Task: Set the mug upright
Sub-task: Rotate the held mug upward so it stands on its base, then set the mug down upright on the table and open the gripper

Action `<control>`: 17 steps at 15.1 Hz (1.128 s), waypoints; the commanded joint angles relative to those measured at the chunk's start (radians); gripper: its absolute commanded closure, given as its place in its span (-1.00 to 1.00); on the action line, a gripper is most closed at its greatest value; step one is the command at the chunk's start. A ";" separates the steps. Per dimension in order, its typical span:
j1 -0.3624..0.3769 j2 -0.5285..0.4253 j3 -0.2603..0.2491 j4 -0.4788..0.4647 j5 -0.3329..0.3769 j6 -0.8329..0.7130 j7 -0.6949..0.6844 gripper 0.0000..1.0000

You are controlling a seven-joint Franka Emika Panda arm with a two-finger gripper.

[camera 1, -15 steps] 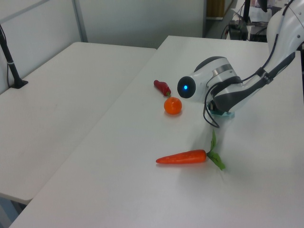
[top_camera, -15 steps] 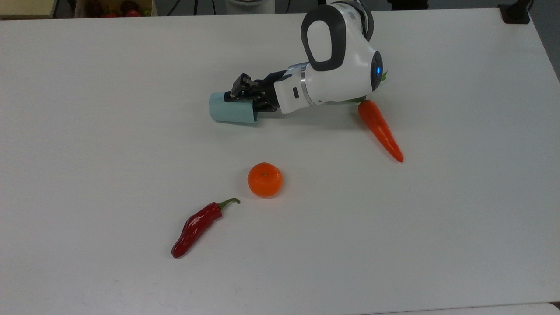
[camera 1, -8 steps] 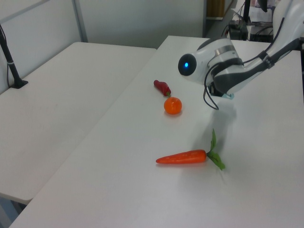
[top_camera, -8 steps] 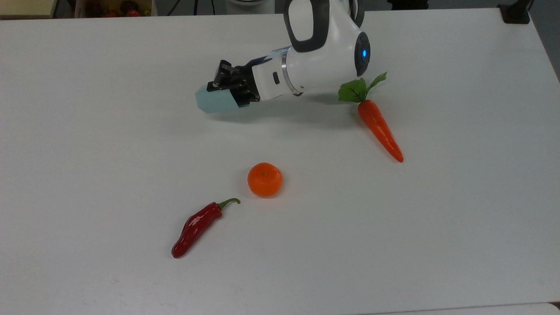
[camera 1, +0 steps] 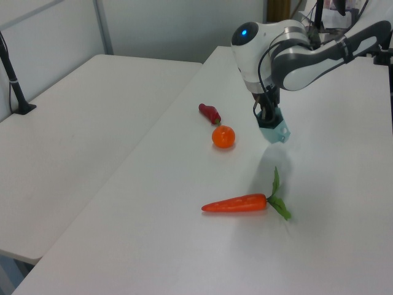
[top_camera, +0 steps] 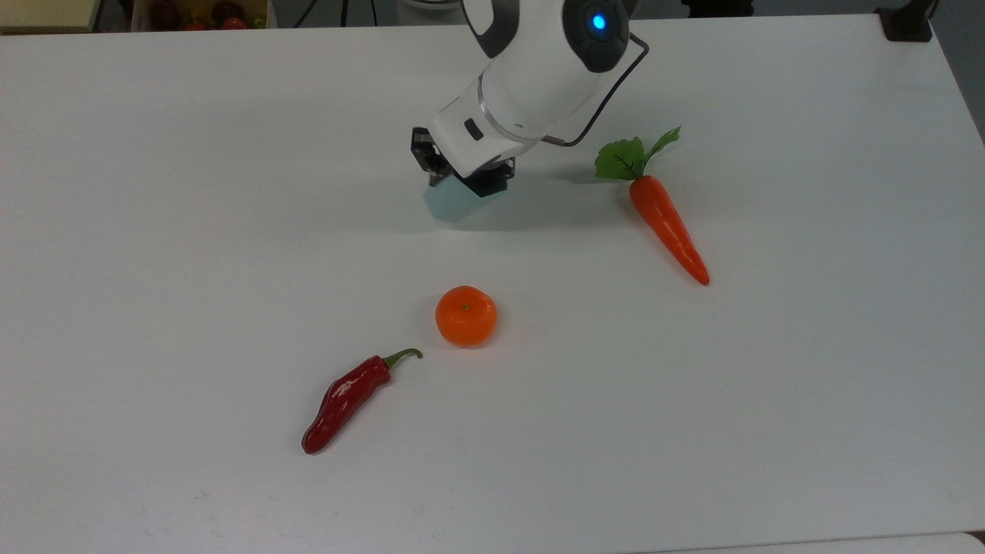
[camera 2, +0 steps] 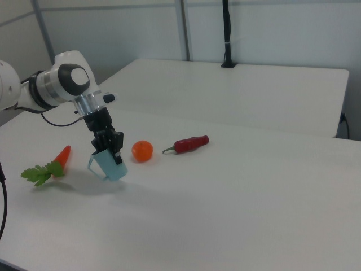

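The two-finger gripper (camera 2: 108, 148) is clamped on the rim wall of the small pale blue-teal faceted matte mug (camera 2: 109, 165), holding it clear of the white desk (top_camera: 769, 385). In the right view the mug hangs tilted, open end raised toward the fingers and narrower base lowest (its shadow falls on the desk below).

In the top view the mug (top_camera: 454, 201) sits largely under the white wrist, toward the desk's far edge and near the middle of the desk's width.

Other items on the desk:
- round orange (top_camera: 466, 315), near the desk's centre, well apart from the mug;
- glossy red chilli pepper with a green stem (top_camera: 348, 398), just beside the orange, toward the near edge;
- orange carrot with green leaves (top_camera: 666, 225), toward the top view's right.

No legible writing or brand marking is visible on any item.
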 commanded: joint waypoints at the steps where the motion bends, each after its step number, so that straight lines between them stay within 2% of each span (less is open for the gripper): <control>1: -0.054 -0.015 0.009 -0.031 0.166 0.102 -0.265 1.00; 4: -0.078 -0.007 0.006 -0.046 0.233 0.135 -0.483 0.96; 6: -0.078 0.001 0.005 -0.049 0.232 0.135 -0.521 0.81; 7: -0.080 -0.001 0.005 -0.057 0.229 0.133 -0.522 0.68; 8: -0.080 -0.002 0.003 -0.057 0.229 0.129 -0.522 0.46; 9: -0.081 -0.007 0.002 -0.057 0.229 0.123 -0.522 0.10; 11: -0.081 -0.013 0.000 -0.056 0.227 0.118 -0.522 -0.46; 13: -0.081 -0.016 -0.001 -0.054 0.223 0.118 -0.522 -0.57; 15: -0.095 -0.044 -0.001 -0.052 0.223 0.118 -0.516 -1.00; 17: -0.106 -0.085 -0.001 -0.049 0.223 0.116 -0.509 -1.00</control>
